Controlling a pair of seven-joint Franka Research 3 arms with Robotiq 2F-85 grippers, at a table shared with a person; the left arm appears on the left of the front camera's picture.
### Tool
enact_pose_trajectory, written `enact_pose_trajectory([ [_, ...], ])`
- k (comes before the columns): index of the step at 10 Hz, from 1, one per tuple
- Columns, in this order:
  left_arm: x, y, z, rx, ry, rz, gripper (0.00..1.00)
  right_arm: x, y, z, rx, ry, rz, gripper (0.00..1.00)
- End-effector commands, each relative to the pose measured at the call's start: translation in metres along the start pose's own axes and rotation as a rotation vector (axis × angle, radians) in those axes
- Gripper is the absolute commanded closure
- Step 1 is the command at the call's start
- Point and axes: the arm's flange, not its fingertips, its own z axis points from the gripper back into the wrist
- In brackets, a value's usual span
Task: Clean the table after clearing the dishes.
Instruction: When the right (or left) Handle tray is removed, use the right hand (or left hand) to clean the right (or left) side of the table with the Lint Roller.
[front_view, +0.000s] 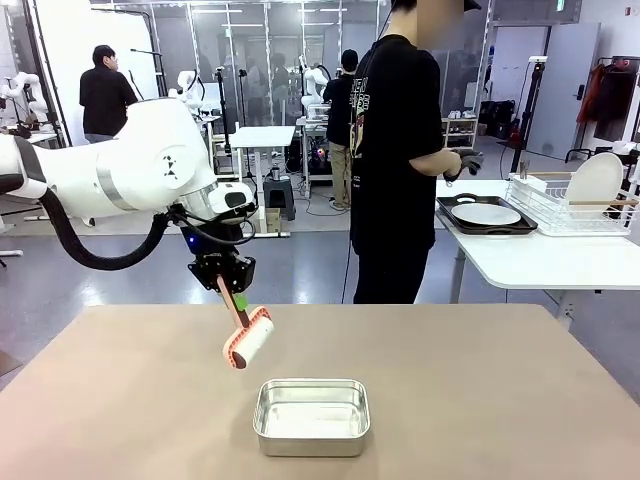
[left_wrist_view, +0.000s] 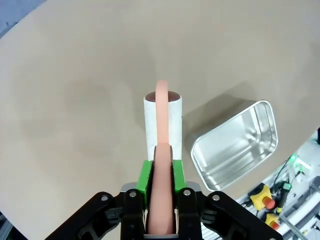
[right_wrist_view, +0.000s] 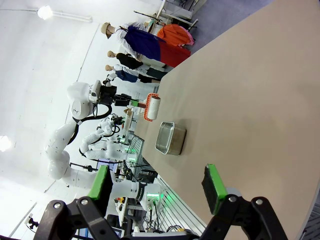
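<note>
One gripper is loaded: our left gripper is clenched on the salmon-pink handle of a lint roller, and its green pads press the handle from both sides. The white roll hangs tilted over the tan table; it does not touch the top. A small steel pan sits at six o'clock on the table, with the roller at about ten o'clock of it. Our right gripper is released, its fingers spread wide and grasping nothing. At two o'clock from the pan, beyond the table, a white plate lies on a dark tray on a white side table. A person at twelve o'clock faces that tray.
</note>
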Motion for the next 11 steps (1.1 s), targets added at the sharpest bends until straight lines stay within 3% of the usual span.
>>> enact_pose_trajectory([
  [1,-0.002,0.0,-0.002,0.003,-0.004,0.001,0.79,-0.003,0.004,-0.001,0.008,-0.006,0.005,0.07],
  [2,0.016,0.018,-0.016,-0.054,0.003,0.153,0.79,-0.003,0.004,-0.001,0.008,-0.006,0.005,0.07],
  [4,0.013,0.033,-0.04,-0.107,0.047,0.261,0.79,-0.003,0.004,-0.001,0.008,-0.006,0.005,0.07],
  [7,-0.007,0.059,-0.056,-0.19,-0.024,0.32,0.79,-0.003,0.004,-0.001,0.008,-0.006,0.005,0.07],
  [11,-0.039,0.091,-0.073,-0.197,-0.115,0.368,0.79,-0.003,0.004,-0.001,0.008,-0.006,0.005,0.07],
])
